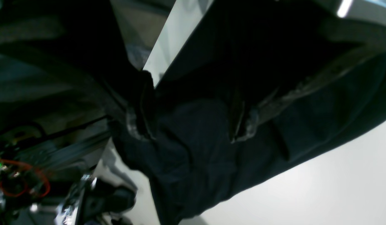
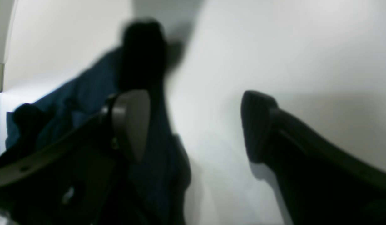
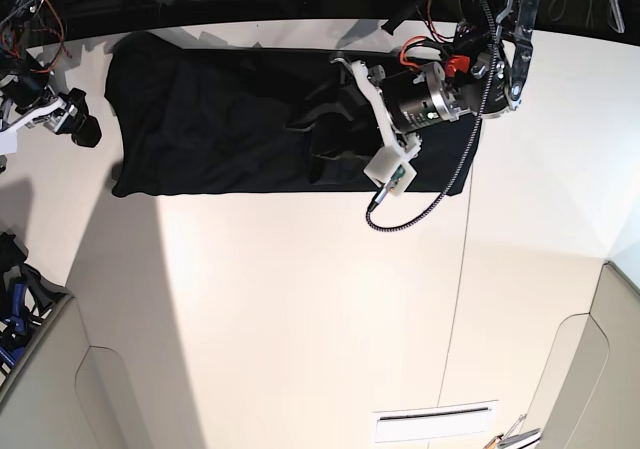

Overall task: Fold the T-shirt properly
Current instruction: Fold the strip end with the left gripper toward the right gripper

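Observation:
The black T-shirt (image 3: 220, 119) lies spread across the far part of the white table (image 3: 300, 319). My left gripper (image 3: 305, 149) is over the shirt's middle right. In the left wrist view its jaws (image 1: 191, 122) stand apart with dark cloth (image 1: 196, 150) spread out below them. My right gripper (image 3: 85, 129) is at the shirt's left edge. In the right wrist view it (image 2: 193, 125) is open and empty over bare table. The shirt's edge (image 2: 86, 90) lies by one of its fingers (image 2: 130, 122).
A black cable (image 3: 400, 214) hangs from the left arm above the table. Red wires and electronics (image 1: 21, 181) sit on the arms. A seam (image 3: 460, 269) runs down the table. A slot (image 3: 435, 424) is near the front.

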Controlling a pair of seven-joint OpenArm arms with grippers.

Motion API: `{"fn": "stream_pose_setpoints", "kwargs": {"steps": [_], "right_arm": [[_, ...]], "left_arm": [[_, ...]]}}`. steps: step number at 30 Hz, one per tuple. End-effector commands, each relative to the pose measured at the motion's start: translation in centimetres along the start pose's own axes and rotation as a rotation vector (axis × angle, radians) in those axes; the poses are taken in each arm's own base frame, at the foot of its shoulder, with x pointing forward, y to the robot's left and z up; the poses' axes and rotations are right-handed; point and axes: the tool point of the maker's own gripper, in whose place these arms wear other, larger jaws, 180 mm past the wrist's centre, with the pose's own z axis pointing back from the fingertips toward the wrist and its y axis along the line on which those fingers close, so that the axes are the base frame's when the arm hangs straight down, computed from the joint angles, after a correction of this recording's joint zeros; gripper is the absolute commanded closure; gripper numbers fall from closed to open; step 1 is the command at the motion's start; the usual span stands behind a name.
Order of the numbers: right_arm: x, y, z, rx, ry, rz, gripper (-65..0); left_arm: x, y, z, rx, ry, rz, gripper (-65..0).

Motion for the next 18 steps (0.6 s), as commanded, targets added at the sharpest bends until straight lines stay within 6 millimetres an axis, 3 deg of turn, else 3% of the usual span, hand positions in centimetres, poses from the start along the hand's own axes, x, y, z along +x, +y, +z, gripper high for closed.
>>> {"fn": "stream_pose_setpoints", "kwargs": {"steps": [1, 9, 14, 18], "right_arm": [[1.4, 0.2, 0.3, 0.015, -0.032, 0.019, -44.9], [-1.2, 3.5, -1.7, 0.147, 0.072, 0.013, -44.9], [-3.2, 6.1, -3.2, 0.222, 0.152, 0.044, -44.9], [-5.0, 7.9, -4.1, 0.265, 0.204, 0.048, -44.9]], "left_arm": [[1.4, -0.7, -0.1, -0.026, -0.052, -0.005, -38.0], [1.7, -1.3, -0.4, -0.043, -0.066, -0.011, -38.0], [2.9, -1.7, 0.9, -0.055, -0.068, -0.051, -38.0], [4.0, -0.8, 2.1, -0.01, -0.094, -0.07, -38.0]]}}
